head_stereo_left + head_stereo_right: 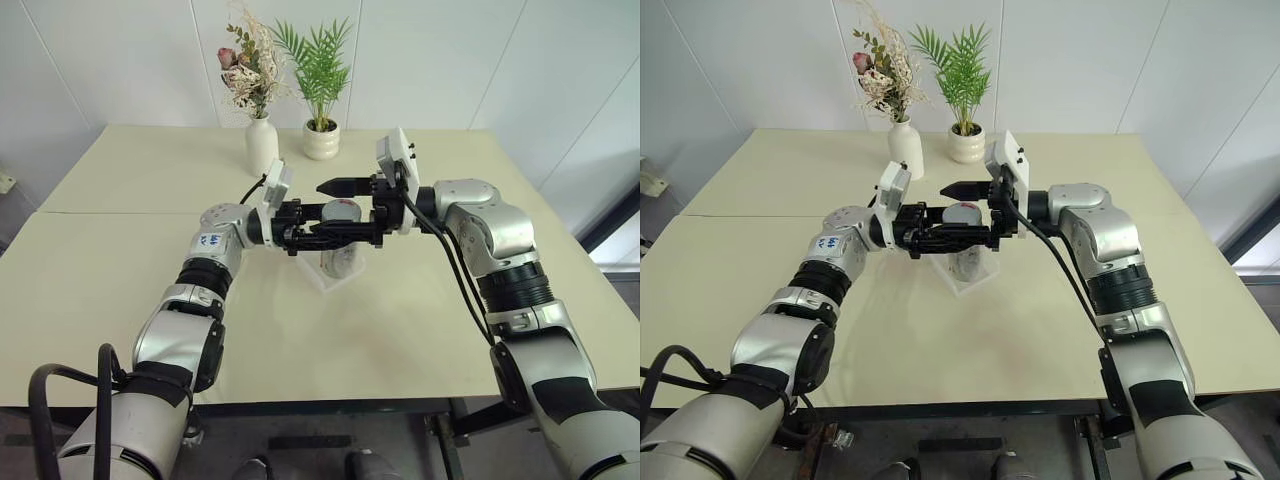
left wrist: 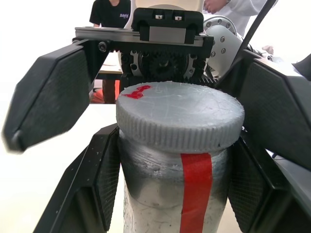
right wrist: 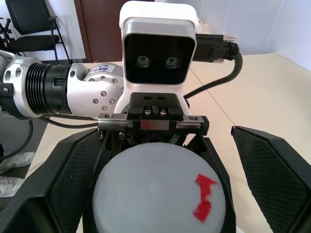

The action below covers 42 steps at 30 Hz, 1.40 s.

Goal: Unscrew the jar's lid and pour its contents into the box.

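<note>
L tool [image 2: 167, 194] clamped on jar [image 2: 170, 194] body just under lid [image 2: 180, 119], held over box [image 1: 330, 272] mid-tabletop [image 1: 120, 260]. R tool [image 1: 335, 210] fingers wide apart either side of lid, not touching. Vase [image 1: 262, 145] & plant pot [image 1: 321, 140] near far edge, well apart from arms.

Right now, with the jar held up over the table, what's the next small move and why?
Probably close the right gripper onto the lid. The left gripper is shut on the jar below the lid, the lid is on, and the right gripper's fingers stand open on either side of it, apart from it.
</note>
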Tool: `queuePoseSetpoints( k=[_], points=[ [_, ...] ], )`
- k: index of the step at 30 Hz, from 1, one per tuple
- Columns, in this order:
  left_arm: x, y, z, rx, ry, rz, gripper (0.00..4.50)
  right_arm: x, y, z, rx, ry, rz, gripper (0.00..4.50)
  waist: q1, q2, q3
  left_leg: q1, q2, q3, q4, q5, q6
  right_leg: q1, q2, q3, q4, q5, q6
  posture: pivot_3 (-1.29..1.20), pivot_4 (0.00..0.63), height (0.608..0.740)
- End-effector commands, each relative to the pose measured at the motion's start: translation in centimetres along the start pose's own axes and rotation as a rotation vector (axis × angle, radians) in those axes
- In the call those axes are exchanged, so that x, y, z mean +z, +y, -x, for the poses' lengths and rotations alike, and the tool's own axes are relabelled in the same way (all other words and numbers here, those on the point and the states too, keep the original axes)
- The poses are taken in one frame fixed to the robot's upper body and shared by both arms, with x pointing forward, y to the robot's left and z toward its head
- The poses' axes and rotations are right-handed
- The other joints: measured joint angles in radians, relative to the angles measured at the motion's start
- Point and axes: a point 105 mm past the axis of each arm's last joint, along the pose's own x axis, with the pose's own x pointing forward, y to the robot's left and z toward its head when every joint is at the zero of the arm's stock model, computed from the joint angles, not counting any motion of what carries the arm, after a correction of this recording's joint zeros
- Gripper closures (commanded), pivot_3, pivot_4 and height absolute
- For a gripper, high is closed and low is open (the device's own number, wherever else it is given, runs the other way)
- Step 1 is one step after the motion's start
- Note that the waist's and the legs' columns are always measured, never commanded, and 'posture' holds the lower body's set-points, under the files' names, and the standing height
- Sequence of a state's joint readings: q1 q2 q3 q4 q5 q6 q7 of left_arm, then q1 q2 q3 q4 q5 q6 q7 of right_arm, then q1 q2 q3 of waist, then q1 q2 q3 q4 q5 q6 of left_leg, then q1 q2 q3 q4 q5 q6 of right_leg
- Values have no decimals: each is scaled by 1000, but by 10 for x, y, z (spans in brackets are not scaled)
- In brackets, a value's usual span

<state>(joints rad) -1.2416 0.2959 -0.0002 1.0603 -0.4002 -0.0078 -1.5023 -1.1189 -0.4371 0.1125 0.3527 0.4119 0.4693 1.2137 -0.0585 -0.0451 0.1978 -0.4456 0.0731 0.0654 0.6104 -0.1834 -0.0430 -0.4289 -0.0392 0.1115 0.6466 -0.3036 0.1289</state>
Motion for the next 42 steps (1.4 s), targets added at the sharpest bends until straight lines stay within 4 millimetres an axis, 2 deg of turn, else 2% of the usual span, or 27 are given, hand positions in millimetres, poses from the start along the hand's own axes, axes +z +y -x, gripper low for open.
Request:
queuePoseSetpoints(
  k=[1,18,24,31,42],
  points=[
    [9,-12,4,-110,-10,-49,1889,13,-15,27,-118,-8,47,0,1,0,0,0,0,0,0,0,0,0,0,0,0,0,0,0,150,740],
    [7,-11,8,-94,-4,-38,1889,10,-14,60,-203,38,57,0,3,0,0,0,0,0,0,0,0,0,0,0,-1,0,0,0,150,740],
    [6,-11,9,-92,0,-32,1889,15,-12,70,-232,35,68,0,0,1,0,0,0,0,0,0,0,0,0,0,0,0,0,0,150,740],
    [7,-11,8,-94,-1,-33,1889,23,-5,63,-213,9,77,0,1,1,0,0,0,0,0,0,0,0,0,0,-1,0,0,0,150,740],
    [9,-10,8,-94,5,-27,1889,41,6,41,-181,-64,89,0,1,1,0,0,0,0,0,0,0,0,0,0,-1,0,0,0,150,740]
  ],
)
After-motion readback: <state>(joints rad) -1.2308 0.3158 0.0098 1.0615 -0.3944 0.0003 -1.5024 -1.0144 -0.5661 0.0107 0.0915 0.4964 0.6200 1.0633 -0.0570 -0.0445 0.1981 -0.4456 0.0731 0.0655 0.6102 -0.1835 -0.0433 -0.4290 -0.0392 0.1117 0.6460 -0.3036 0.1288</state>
